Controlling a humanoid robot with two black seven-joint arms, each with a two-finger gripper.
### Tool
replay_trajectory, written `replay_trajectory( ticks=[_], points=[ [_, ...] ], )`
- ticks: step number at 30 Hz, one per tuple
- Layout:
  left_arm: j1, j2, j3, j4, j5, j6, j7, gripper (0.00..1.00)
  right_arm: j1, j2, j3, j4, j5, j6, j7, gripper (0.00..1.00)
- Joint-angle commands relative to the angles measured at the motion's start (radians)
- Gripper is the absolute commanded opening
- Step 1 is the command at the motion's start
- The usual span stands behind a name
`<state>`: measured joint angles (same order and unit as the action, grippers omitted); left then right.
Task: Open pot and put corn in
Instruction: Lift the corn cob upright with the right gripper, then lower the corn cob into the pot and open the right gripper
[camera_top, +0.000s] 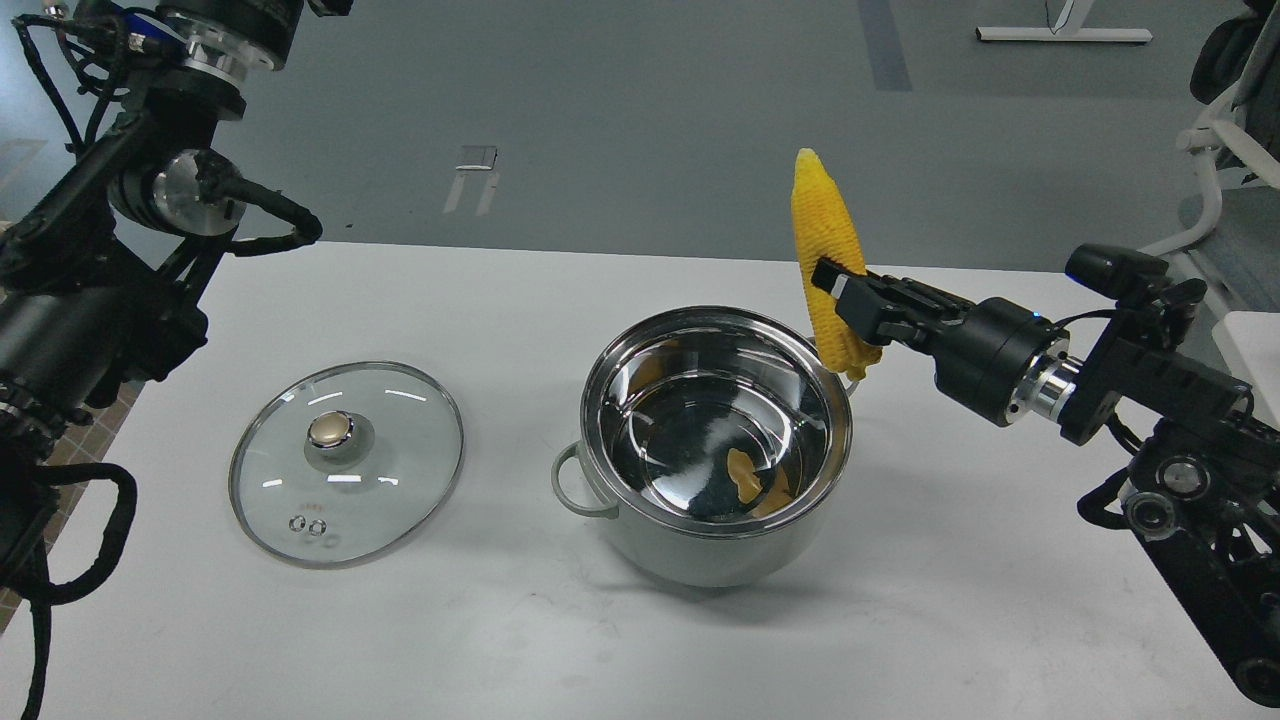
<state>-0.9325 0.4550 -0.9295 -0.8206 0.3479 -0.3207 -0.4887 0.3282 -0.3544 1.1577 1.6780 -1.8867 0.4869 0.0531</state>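
Item 1. Pot (700, 540): nearest the viewer, centre of the white table (960, 620). Pale grey-green body, polished steel interior, loop handle on its left side. Uncovered and empty; the yellow patches inside read as reflections.

Item 2. Right gripper (832, 290): jaws pinched on the corn, gripping it across its lower half. Arm enters from the right.

Item 3. Corn (826, 250): bright yellow cob, held nearly upright, pointed end up, blunt end down. It hangs at the pot's far right rim, beside the opening rather than over its middle; clear of the steel or not, cannot be told.

Item 4. Glass lid (347, 462): gold knob up, flat on the table, well left of the pot.

Item 5. Left gripper: not visible; only upper arm links show at the left edge.

Status: opening looks done; the carry of the corn is in hand. Next move, as judged: shift the cob left over the opening, lower or tip it below the rim, then part the jaws. The cob roughly matches the pot's width, so it will likely need to go in tilted.
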Motion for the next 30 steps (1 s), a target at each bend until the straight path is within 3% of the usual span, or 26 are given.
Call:
replay_trajectory(
  ticks=[1, 9, 11, 12, 16, 20, 24, 27, 30],
  points=[
    [0.000, 0.002, 0.000, 0.000, 0.000, -0.001, 0.000, 0.97, 0.006, -0.003, -0.062, 0.018, 0.003, 0.002, -0.001, 0.00],
    [0.001, -0.002, 0.000, 0.000, 0.002, -0.001, 0.000, 0.97, 0.038, -0.067, -0.219, 0.020, -0.002, 0.002, -0.006, 0.00],
    [0.001, -0.001, 0.000, 0.000, 0.002, -0.001, 0.000, 0.97, 0.038, -0.081, -0.236, 0.022, -0.003, 0.002, -0.006, 0.15],
    [0.001, -0.002, 0.001, 0.000, 0.002, -0.001, 0.000, 0.97, 0.038, -0.080, -0.236, 0.022, -0.003, 0.002, -0.007, 0.29],
    [0.001, -0.006, 0.001, 0.000, 0.003, -0.003, 0.000, 0.97, 0.040, -0.081, -0.234, 0.023, -0.003, 0.002, -0.007, 0.52],
    [0.000, -0.006, 0.001, 0.000, 0.003, -0.003, 0.000, 0.97, 0.040, -0.084, -0.236, 0.023, -0.002, 0.002, -0.006, 0.59],
    [0.000, -0.006, 0.001, 0.000, 0.003, -0.003, 0.000, 0.97, 0.038, -0.081, -0.237, 0.026, 0.000, 0.002, -0.006, 0.81],
    [0.000, -0.006, 0.001, 0.000, 0.003, -0.004, 0.000, 0.97, 0.038, -0.075, -0.236, 0.026, 0.000, 0.002, -0.006, 0.92],
    [0.000, -0.006, 0.001, 0.000, 0.002, -0.004, 0.000, 0.97, 0.038, -0.072, -0.231, 0.026, 0.000, 0.002, -0.006, 0.93]
  ],
)
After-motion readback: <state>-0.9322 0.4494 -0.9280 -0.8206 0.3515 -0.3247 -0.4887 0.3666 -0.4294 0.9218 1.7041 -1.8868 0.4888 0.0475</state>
